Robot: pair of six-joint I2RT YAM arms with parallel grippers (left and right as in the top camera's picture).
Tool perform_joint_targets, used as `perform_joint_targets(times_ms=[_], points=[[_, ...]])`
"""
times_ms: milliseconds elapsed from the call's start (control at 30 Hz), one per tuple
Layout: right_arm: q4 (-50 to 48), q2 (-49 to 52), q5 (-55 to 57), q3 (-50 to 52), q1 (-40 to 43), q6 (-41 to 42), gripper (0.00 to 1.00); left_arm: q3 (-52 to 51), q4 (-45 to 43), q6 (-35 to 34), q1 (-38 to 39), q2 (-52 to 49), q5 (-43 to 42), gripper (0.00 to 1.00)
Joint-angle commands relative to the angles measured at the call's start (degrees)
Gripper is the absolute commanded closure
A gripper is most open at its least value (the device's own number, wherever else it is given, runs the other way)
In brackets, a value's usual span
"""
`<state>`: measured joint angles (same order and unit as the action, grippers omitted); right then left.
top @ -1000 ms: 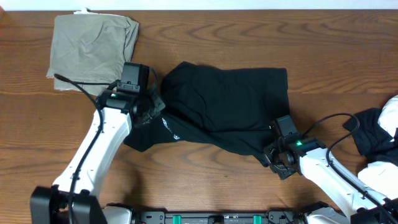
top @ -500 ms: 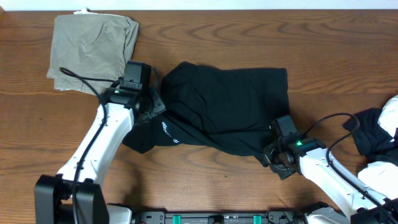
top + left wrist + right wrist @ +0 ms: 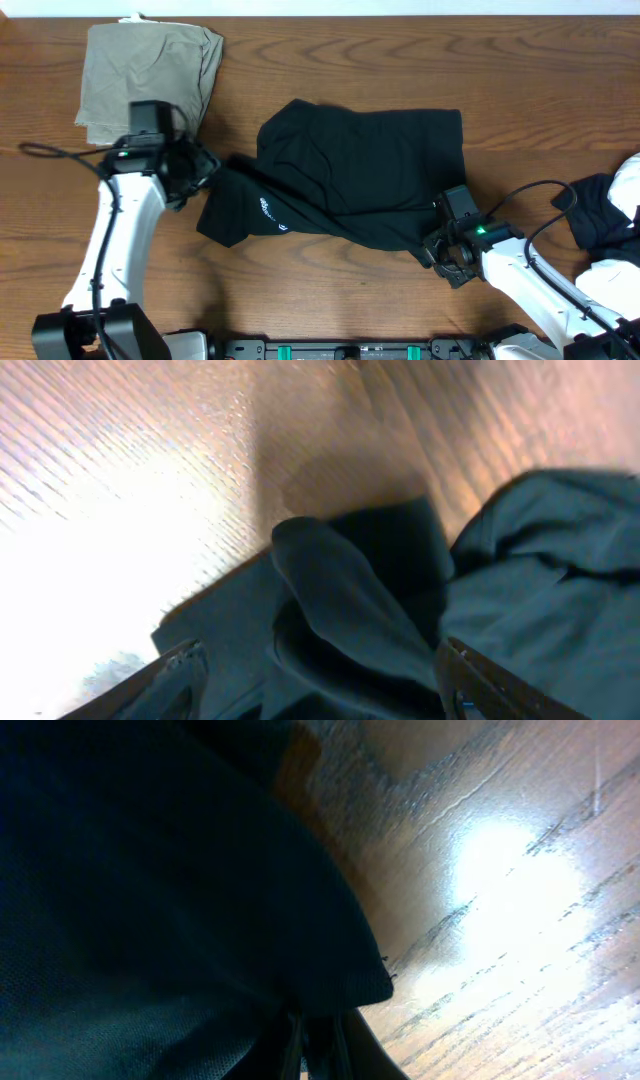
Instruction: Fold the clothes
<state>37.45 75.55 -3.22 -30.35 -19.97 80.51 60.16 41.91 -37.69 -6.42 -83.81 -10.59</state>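
A black garment (image 3: pixel 360 170) with a small white logo (image 3: pixel 268 208) lies crumpled at the table's middle, its left flap spread toward my left arm. My left gripper (image 3: pixel 205 165) stands open just off that flap's left edge. In the left wrist view its fingers (image 3: pixel 178 672) are wide apart, with a loose fold of the black fabric (image 3: pixel 340 590) beyond them and untouched. My right gripper (image 3: pixel 440 250) is shut on the garment's lower right corner. The right wrist view shows its gripper (image 3: pixel 318 1042) pinching the dark cloth (image 3: pixel 150 900) just over the wood.
A folded olive-khaki garment (image 3: pixel 150 70) lies at the back left, close behind my left arm. More black and white clothes (image 3: pixel 612 215) are heaped at the right edge, beside the right arm's cable. Bare wooden table (image 3: pixel 330 290) runs along the front.
My left gripper has opened, let go of the black fabric and drawn back to the left. The released flap now lies on the table with a raised fold. The right gripper has not moved.
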Motion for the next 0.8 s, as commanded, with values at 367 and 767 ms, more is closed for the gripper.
perform_joint_targets(times_ms=[367,767], points=[[-0.57,0.59,-1.25,0.57,-0.31,-2.73,0.9,0.83,-3.63,-5.84,-4.68,-9.14,-23.32,0.18],[-1.31,0.59,-1.51,0.57,-0.31,-3.43,0.91,0.59,-1.75,-4.63,-10.01,-9.88,-23.52,0.17]])
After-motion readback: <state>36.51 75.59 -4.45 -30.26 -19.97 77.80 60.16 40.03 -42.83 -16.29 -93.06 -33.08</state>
